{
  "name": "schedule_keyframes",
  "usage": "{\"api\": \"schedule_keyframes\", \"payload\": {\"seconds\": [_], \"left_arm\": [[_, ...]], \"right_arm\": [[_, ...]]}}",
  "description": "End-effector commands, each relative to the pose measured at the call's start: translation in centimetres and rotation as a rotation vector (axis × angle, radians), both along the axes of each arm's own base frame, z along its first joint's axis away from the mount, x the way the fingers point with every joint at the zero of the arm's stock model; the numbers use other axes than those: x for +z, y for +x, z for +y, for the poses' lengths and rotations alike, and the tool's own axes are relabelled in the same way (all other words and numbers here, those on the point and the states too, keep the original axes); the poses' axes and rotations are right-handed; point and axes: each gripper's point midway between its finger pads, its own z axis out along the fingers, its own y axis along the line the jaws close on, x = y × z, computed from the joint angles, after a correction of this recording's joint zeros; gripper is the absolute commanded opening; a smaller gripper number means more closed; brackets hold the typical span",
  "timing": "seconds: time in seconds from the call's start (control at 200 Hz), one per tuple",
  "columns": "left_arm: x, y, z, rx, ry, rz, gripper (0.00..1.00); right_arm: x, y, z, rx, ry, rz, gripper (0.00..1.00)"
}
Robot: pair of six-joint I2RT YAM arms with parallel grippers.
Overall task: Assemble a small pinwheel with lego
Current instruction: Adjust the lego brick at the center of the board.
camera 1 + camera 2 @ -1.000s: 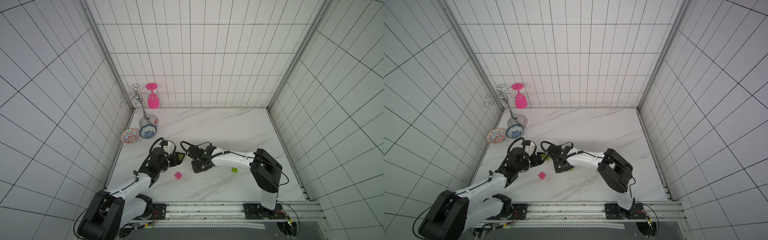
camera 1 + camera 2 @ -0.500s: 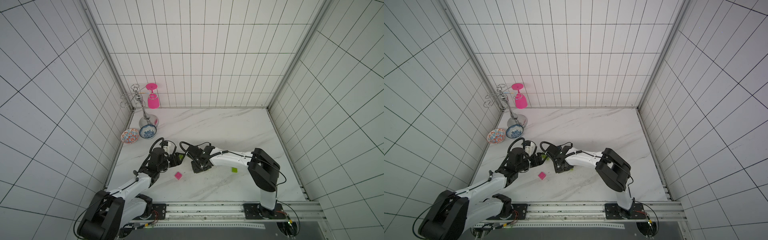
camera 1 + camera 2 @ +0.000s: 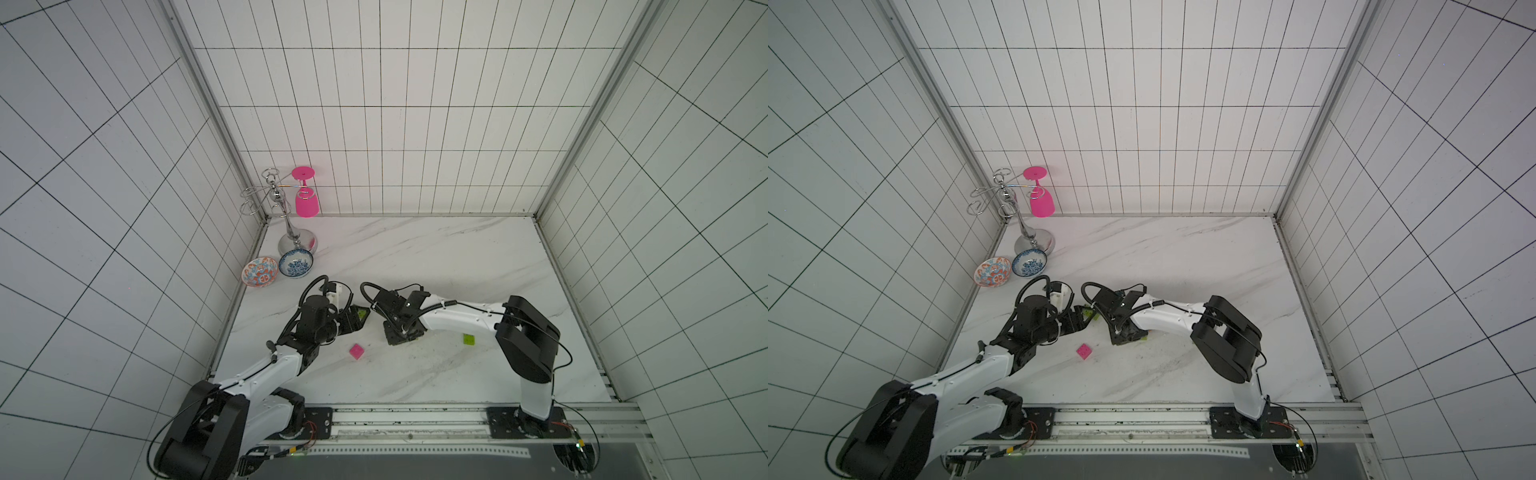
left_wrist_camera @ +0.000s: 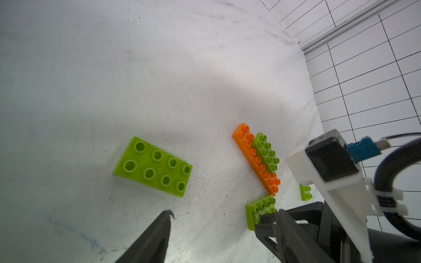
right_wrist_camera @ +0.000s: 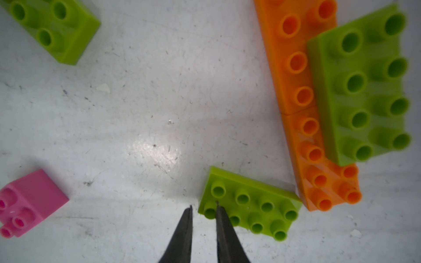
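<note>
- Orange bar (image 5: 296, 68), two bricks end to end, lies flat on the table as the handle. One green blade (image 5: 364, 91) is pressed onto its side studs and overhangs the edge, which I take to be the first arm of the cross. In both top views this start of the pinwheel sits lower centre, mostly hidden under the right wrist.
- Right gripper (image 5: 204, 203): the fingers are drawn nearly together and straddle the corner stud of a second green (image 5: 250, 205), which lies just beside the bar's end. They are probably there to nudge or lift it toward the bar. I cannot tell whether they actually pinch it.
- Left gripper (image 4: 216, 227): the fingers are spread with nothing between them, low near a third green (image 4: 152, 167). It is likely waiting to take that brick or to steady the bar.
- Pink brick (image 3: 356, 351) lies lower centre between the arms, apart from the bar. A fourth green (image 3: 469, 339) lies right of centre beside the right forearm. Both look unused so far.
- Against a second ago, arms, grippers and bricks stand where they did; I see no real shift.
</note>
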Motion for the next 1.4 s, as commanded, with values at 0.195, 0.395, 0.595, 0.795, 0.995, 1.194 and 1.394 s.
{"api": "schedule_keyframes", "payload": {"seconds": [0.195,0.395,0.595,0.795,0.995,1.194,1.394], "left_arm": [[0.5,0.3,0.2,0.004,0.005,-0.025,0.74],[0.5,0.3,0.1,0.002,0.005,-0.025,0.74],[0.6,0.3,0.1,0.001,0.005,-0.028,0.74],[0.6,0.3,0.1,0.001,0.005,-0.028,0.74],[0.8,0.2,0.2,0.003,0.002,-0.03,0.74],[0.7,0.3,0.2,0.007,0.007,-0.03,0.74],[0.5,0.1,0.5,0.019,0.014,-0.021,0.74]], "right_arm": [[-0.7,0.3,-1.6,-0.058,-0.039,0.02,0.24],[-1.0,0.3,-1.7,-0.063,-0.035,0.023,0.24],[-2.3,-0.4,-2.1,-0.049,-0.078,0.073,0.19],[-2.8,-2.1,-3.2,-0.014,-0.145,0.119,0.16],[-2.9,-3.4,-4.2,0.028,-0.186,0.149,0.12],[-3.7,-3.6,-4.3,0.039,-0.205,0.168,0.1],[-2.6,-4.0,-3.4,0.112,-0.158,0.166,0.09]]}}
